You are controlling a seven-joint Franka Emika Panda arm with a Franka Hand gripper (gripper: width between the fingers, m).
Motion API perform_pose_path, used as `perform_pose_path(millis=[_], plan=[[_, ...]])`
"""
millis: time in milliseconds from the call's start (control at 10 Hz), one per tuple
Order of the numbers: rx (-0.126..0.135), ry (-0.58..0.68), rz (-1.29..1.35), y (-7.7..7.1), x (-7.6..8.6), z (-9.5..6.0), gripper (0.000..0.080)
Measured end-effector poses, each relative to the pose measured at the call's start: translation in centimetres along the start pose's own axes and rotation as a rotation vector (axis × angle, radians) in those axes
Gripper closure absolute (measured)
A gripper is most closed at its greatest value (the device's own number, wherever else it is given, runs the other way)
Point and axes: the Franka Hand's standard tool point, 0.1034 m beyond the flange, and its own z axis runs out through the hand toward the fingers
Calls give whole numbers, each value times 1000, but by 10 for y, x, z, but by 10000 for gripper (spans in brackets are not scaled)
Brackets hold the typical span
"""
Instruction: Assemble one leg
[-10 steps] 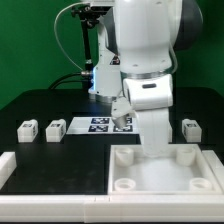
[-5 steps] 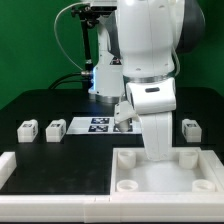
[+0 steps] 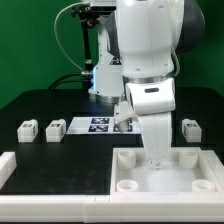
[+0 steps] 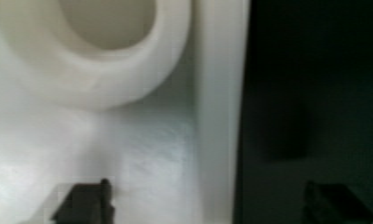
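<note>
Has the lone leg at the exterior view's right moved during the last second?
No. The leg sits in the same spot, just behind the tray's far rim.

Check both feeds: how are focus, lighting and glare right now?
Wrist view: soft and out of focus throughout; the large white square plastic tray and its round corner socket have smeared edges, and the dark fingertips are blurry. Exterior view: slightly soft, evenly lit, no glare; the leftmost small white cuboid leg stands out clearly on the black table.

No readable text or numbers.
</note>
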Motion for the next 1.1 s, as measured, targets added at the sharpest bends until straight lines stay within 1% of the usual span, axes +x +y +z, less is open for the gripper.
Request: perform_pose_path(millis=[100, 200, 600, 700, 800, 900, 1000, 1100], plan=[[0, 0, 0, 0, 0, 0, 223], [0, 0, 0, 0, 0, 0, 165], [-1, 0, 2, 0, 0, -1, 151], [-9, -7, 42, -1, 3, -11, 151], [-18, -19, 108, -8, 10, -26, 151], [-10, -35, 183, -20, 18, -38, 151], [-13, -40, 234, -31, 30, -43, 151], [-15, -40, 380, -42, 48, -46, 151]])
